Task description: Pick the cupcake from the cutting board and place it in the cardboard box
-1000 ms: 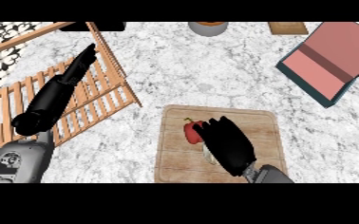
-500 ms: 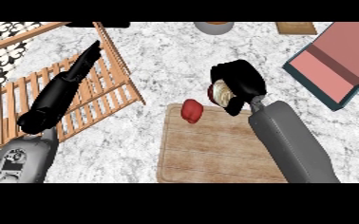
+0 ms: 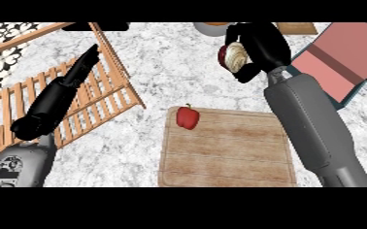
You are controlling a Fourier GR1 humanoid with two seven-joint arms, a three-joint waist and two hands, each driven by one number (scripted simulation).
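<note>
Right hand (image 3: 259, 46), fingers curled round the pale dark-topped cupcake (image 3: 234, 57), has lifted further off the wooden cutting board (image 3: 228, 150); carry step, next rightward over the pink-lined cardboard box (image 3: 331, 63).

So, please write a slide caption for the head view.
Right hand carries the cupcake toward the cardboard box.

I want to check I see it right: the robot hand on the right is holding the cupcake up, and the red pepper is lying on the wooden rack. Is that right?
Not quite. The right robot hand does hold the cupcake up, but the red pepper stands on the cutting board, not on the wooden rack. The head view shows it.
</note>
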